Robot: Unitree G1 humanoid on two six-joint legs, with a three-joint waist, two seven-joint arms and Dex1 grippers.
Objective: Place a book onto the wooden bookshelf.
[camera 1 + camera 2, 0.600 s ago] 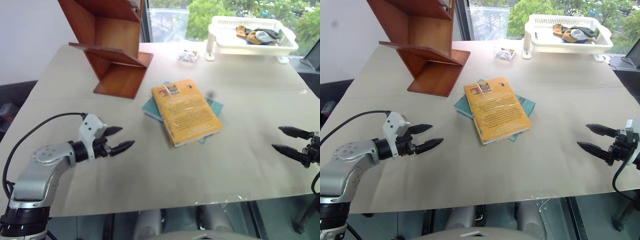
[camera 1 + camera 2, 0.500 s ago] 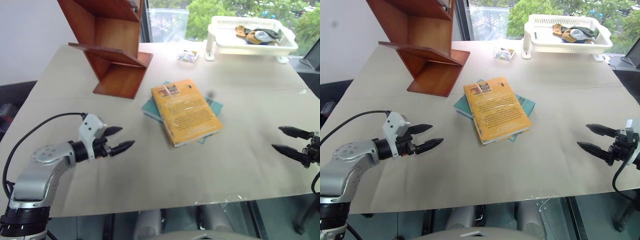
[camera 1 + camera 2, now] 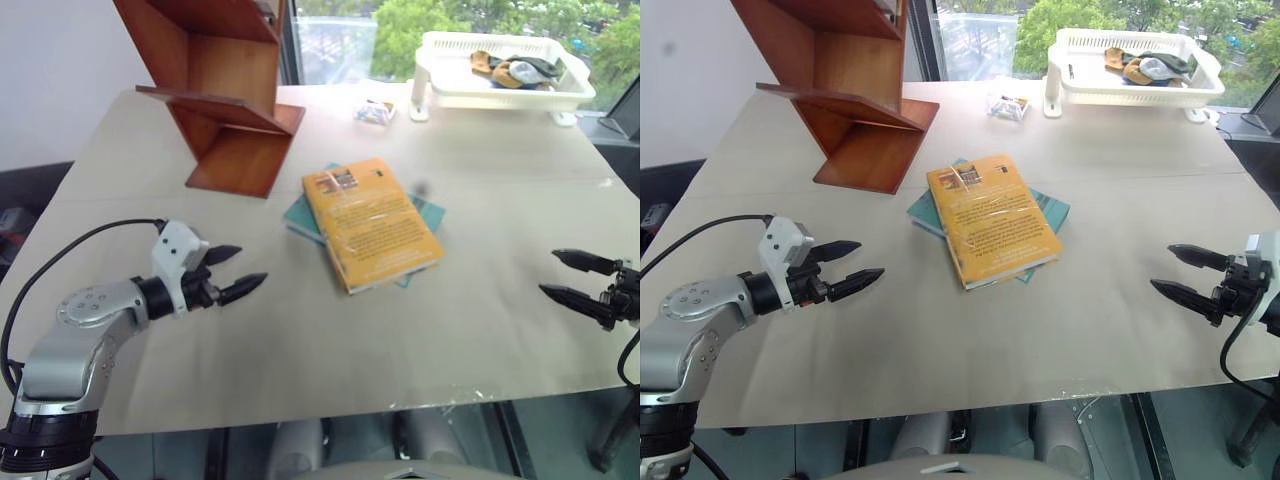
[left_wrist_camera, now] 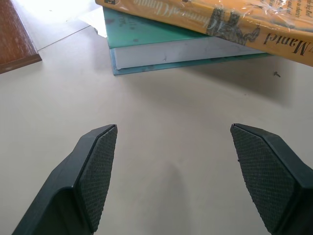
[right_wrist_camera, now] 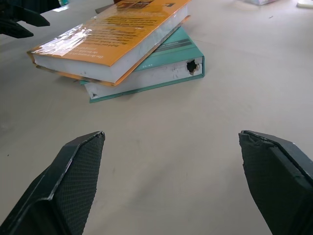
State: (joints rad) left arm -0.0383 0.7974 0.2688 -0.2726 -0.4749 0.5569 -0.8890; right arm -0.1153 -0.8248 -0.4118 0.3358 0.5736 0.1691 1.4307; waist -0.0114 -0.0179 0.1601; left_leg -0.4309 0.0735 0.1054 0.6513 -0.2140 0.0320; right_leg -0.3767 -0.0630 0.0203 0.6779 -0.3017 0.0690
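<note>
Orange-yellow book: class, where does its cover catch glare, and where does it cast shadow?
Left eye view: pale glare streaks cross the glossy cover of the book. Right wrist view: its overhanging edge shades the teal book beneath. Left wrist view: soft shadow lies on the table below the stack.

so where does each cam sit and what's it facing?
Head pair: high, looking down the table at the orange book, bookshelf, basket; both arms show.
Left wrist: low, along the open left gripper toward the books.
Right wrist: low, along the open right gripper, facing the same stack.
Shared: orange book on teal book.
</note>
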